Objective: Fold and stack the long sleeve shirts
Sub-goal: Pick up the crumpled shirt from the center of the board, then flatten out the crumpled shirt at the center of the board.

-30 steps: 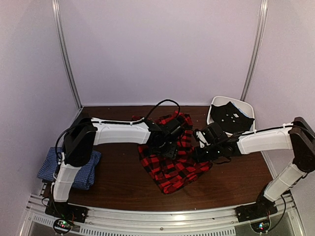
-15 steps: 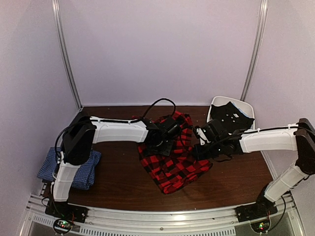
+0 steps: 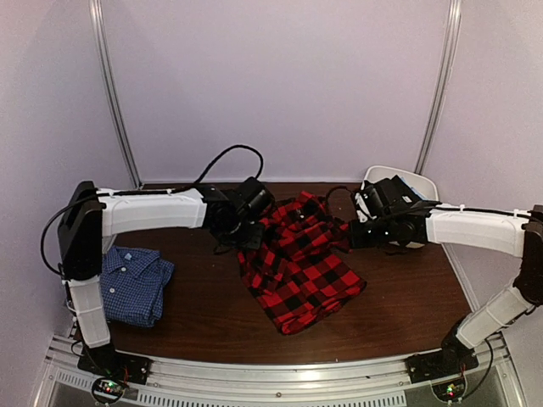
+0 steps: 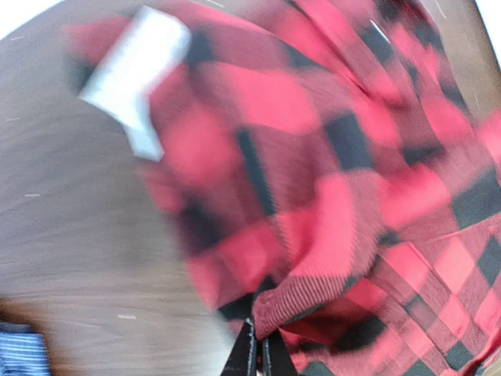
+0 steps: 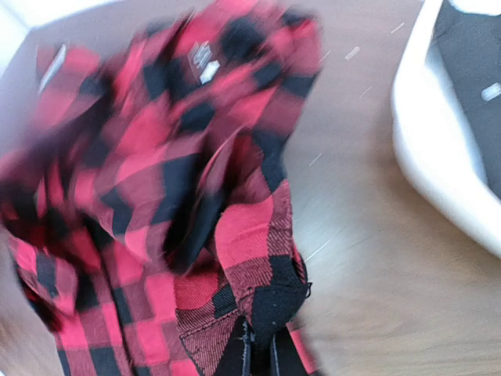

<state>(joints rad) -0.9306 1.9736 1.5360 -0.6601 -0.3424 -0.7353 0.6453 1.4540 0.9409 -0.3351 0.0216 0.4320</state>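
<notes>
The red-and-black plaid shirt [image 3: 299, 267] lies crumpled mid-table, stretched between both grippers. My left gripper [image 3: 252, 239] is shut on a fold of its left edge, and the left wrist view shows the fingertips [image 4: 258, 350] pinching red ribbed cloth [image 4: 313, 298]. At the shirt's right edge, my right gripper [image 3: 349, 236] is shut on a black-and-red corner [image 5: 290, 294], seen in the right wrist view above the gripper [image 5: 262, 348]. The blue checked shirt [image 3: 131, 284] lies folded at the table's left, collar showing.
A white bin [image 3: 422, 181] holding a black cloth [image 3: 399, 200] stands at the back right, close behind my right arm; its rim [image 5: 434, 164] shows in the right wrist view. Bare brown tabletop [image 3: 195, 314] lies between the two shirts.
My left gripper closed on the plaid shirt's edge and swung back and left. The right gripper drew back and right with its corner. The shirt is pulled wider; the blue shirt is uncovered.
</notes>
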